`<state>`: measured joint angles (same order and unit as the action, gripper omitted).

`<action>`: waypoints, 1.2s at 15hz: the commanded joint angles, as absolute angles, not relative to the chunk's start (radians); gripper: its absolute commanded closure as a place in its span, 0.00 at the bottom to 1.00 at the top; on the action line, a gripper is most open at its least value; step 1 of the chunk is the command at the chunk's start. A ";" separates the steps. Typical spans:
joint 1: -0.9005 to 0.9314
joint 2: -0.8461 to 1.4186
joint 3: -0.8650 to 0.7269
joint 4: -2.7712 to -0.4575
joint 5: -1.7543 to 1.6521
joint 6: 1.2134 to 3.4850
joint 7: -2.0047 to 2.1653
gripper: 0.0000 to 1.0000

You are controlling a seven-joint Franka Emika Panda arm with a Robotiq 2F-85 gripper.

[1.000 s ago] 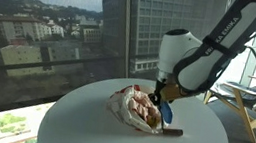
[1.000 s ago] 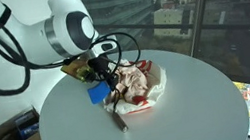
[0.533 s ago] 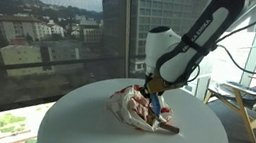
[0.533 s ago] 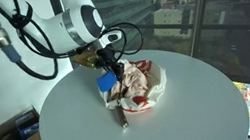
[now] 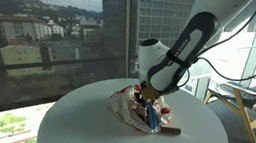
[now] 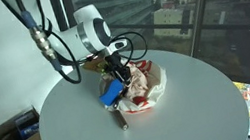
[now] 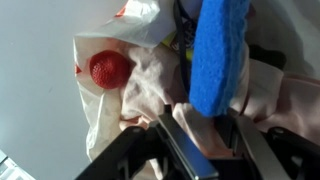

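step: letting go, by the look | jaws point(image 7: 208, 128) partly spread, gripping nothing | blue sponge point(image 7: 216, 55) just ahead of jaws, on crumpled bag point(image 6: 146, 85) on desk point(image 6: 199, 119) | next: needs a straight lift clear of folds

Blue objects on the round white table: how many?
1. A blue spongy block lies against the edge of the crumpled white plastic bag, close by the gripper. More could be hidden in the bag's folds.

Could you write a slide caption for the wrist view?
Blue sponge-like object on a crumpled white bag, just beyond the jaws.
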<state>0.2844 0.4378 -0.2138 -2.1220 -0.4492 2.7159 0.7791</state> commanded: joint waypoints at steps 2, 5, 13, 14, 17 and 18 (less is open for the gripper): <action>0.310 0.438 -0.258 -2.089 -0.483 2.731 0.813 0.13; 0.316 0.422 -0.276 -2.088 -0.479 2.718 0.839 0.00; 0.250 0.178 -0.208 -2.325 -0.405 2.659 0.826 0.00; 0.239 0.140 -0.194 -2.358 -0.403 2.656 0.823 0.00; 0.205 0.038 -0.159 -2.451 -0.421 2.656 0.844 0.00; 0.185 0.008 -0.136 -2.477 -0.398 2.630 0.795 0.00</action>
